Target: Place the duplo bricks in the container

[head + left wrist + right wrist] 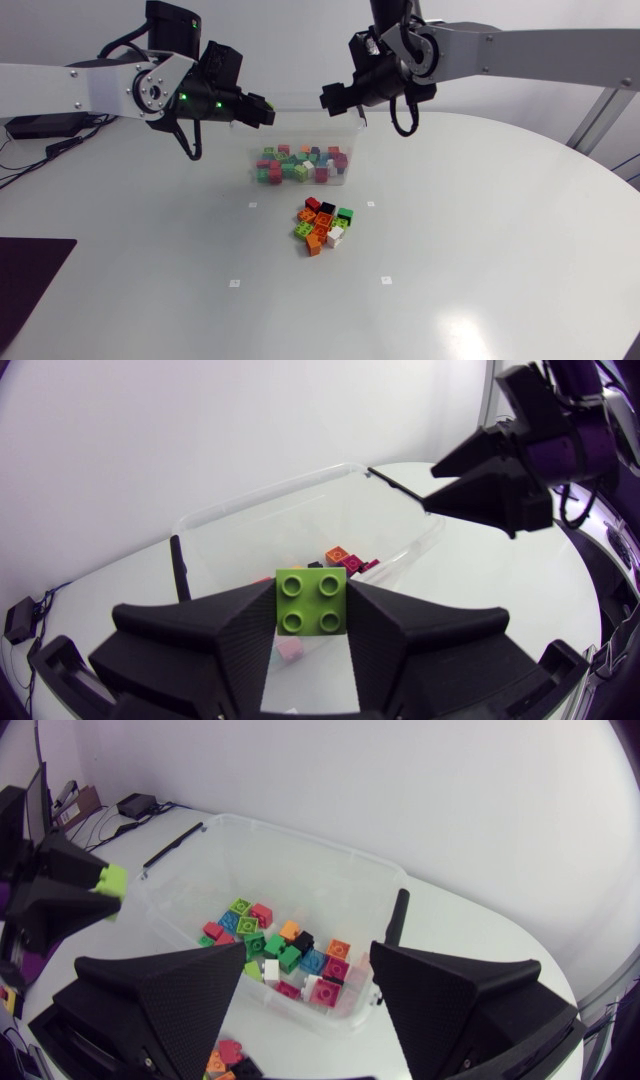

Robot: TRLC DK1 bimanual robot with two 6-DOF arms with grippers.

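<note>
The left end effector (262, 110) grips a lime green brick (312, 603) from both sides, up by the rim of the clear container (330, 850); the head view does not show that brick clearly. The right end effector (308, 962) hangs wide apart above the container, holding nothing. Mixed bricks (285, 955) lie inside, partly masked by fingers. A loose pile (323, 224) sits on the bench (480, 250), mostly cut off in the right wrist view.

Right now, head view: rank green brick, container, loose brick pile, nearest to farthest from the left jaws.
1. Green brick: clamped between the jaws themselves.
2. Container: just ahead of the jaws and below them.
3. Loose brick pile: farthest, on the table in front of the container.
</note>
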